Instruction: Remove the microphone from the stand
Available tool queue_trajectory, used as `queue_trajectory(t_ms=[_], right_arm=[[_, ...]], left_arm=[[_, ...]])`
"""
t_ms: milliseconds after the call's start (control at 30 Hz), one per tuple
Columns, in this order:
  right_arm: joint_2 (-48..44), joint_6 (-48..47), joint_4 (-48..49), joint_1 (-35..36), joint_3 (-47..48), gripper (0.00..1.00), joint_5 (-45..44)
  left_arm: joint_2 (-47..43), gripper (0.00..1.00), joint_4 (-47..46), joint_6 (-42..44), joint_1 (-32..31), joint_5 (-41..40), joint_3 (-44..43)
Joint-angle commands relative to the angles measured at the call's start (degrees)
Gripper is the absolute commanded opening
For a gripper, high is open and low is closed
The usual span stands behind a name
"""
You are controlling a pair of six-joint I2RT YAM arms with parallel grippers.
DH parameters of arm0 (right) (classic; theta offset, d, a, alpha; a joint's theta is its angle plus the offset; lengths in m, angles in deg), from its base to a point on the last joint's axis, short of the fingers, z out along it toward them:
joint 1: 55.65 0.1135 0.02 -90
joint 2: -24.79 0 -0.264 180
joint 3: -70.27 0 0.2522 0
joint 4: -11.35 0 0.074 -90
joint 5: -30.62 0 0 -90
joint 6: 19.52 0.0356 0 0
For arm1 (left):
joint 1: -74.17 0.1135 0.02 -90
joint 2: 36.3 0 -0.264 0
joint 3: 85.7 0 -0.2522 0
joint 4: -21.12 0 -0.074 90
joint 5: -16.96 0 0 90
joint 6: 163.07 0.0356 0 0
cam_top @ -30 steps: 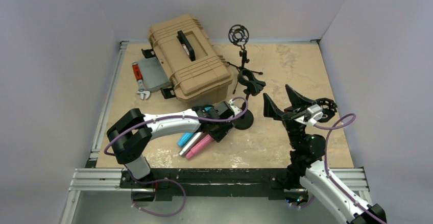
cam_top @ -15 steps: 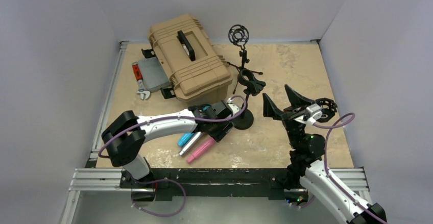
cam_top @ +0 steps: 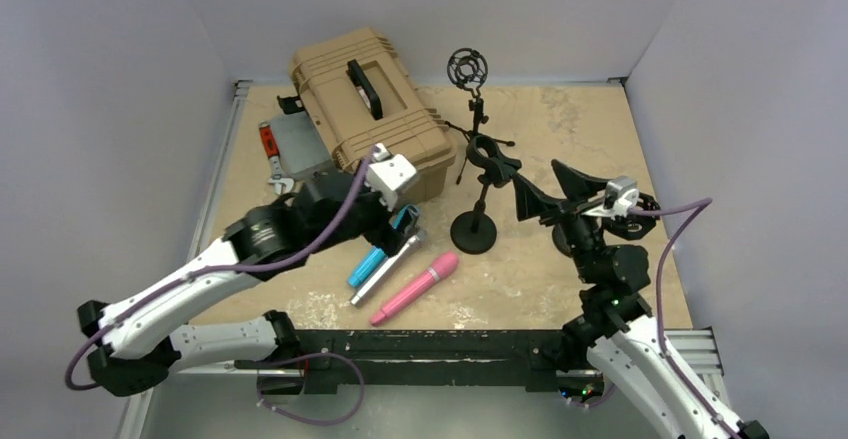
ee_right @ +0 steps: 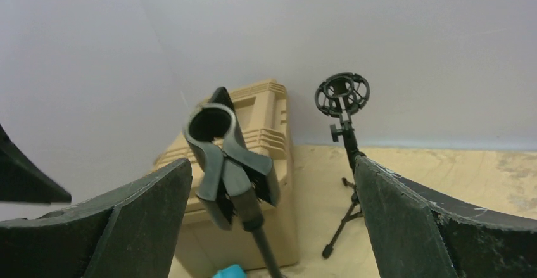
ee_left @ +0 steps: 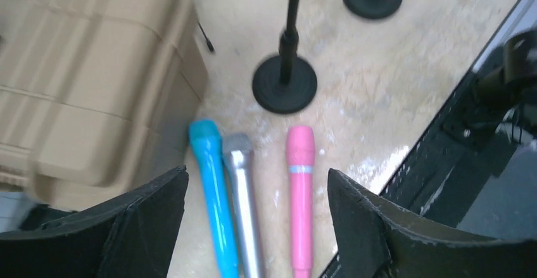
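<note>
Your left gripper hangs spread above the pink mic, which lies flat toward the near edge of the counter, beside the base of the stand. Your right gripper, spread too, faces the clip.

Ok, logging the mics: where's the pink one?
In the top view the pink microphone lies centre-table, right of the silver microphone and just in front of the round stand base.

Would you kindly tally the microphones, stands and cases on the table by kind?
Microphones: 3 (blue microphone, silver microphone, pink microphone)
Stands: 3 (two round-base stands, tripod stand)
Cases: 1 (tan case)
Total: 7
</note>
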Motion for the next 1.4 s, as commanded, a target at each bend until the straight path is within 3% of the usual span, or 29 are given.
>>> queue_trajectory(t_ms=[0,100,267,500,800,1100,1367], right_arm=[[-3.27,7.11,-20.39,-0.18,10.3,0.99,-0.21],[-1.73,8.5,-28.87,-0.18,17.31,0.99,-0.29],[9.9,6.31,-39.31,-0.16,32.0,0.96,4.75],[26.06,-2.19,-53.47,-0.17,50.5,0.79,7.52],[27.26,-4.26,-49.81,-0.16,48.37,0.78,10.97],[30.0,-6.09,-52.06,-0.2,50.17,0.75,11.16],[32.37,-7.78,-52.46,-0.16,50.26,0.6,12.83]], left_arm=[[-5.95,0.79,-0.48,7.29,-0.17,-6.95,-7.82],[-9.41,0.82,-5.91,12.26,-0.17,-11.64,-7.65],[-15.52,0.84,-16.49,17.3,-0.09,-16.13,2.26],[-19.41,0.84,-17.81,16.03,-0.08,-13.95,8.53],[-9.98,0.78,-12.98,9.73,-0.17,1.16,4.33],[-9.31,0.77,-12.98,11.22,-0.17,-1.2,4.75],[-9.88,0.77,-12.86,12.14,-0.12,-2.07,4.93]])
